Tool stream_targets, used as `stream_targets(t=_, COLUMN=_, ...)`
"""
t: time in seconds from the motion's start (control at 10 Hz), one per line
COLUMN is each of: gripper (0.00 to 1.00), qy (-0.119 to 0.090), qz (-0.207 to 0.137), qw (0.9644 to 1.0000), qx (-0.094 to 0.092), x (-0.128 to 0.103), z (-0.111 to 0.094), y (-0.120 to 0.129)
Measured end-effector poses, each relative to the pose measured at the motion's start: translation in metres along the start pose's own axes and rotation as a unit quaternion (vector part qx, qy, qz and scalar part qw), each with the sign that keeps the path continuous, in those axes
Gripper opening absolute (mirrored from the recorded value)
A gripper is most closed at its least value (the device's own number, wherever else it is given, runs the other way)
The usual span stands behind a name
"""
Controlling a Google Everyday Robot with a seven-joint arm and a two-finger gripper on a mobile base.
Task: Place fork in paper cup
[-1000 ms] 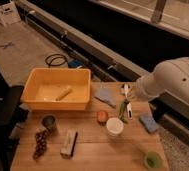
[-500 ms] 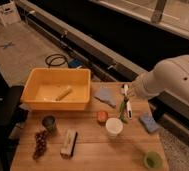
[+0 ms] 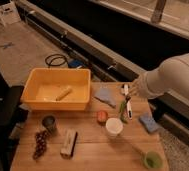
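Observation:
The white paper cup point(image 3: 114, 127) stands upright on the wooden table point(image 3: 93, 155), right of centre. My gripper point(image 3: 126, 93) hangs from the white arm point(image 3: 170, 77) just behind and to the right of the cup, above table level. It is shut on a slim pale fork point(image 3: 128, 108) that points down, with its lower end a little above and right of the cup's rim. A green item point(image 3: 122, 110) shows just left of the fork.
A yellow bin point(image 3: 40, 102) holding a pale roll stands at the back left. A dark grey cup point(image 3: 49, 122), grapes point(image 3: 39, 144) and a block point(image 3: 68, 144) are front left. Blue cloth point(image 3: 106, 96), orange item point(image 3: 102, 116), blue sponge point(image 3: 148, 122), green cup point(image 3: 151, 160).

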Motion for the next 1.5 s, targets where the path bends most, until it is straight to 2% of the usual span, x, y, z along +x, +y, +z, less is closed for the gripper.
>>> stream_targets(t=0.3, gripper=0.00, qy=0.001, qz=-0.031, qw=0.9993, qx=-0.020, x=-0.027, z=0.003, y=0.018)
stream_targets(t=0.5, gripper=0.00, qy=-0.002, qz=-0.039, qw=0.9986, qx=-0.035, x=-0.034, z=0.013, y=0.028)
stream_targets(t=1.2, gripper=0.00, qy=-0.025, qz=-0.029, qw=0.9960, qx=-0.081, x=-0.031, z=0.063, y=0.044)
stream_targets(t=1.5, gripper=0.00, qy=-0.033, qz=-0.020, qw=0.9934, qx=-0.108, x=-0.028, z=0.088, y=0.052)
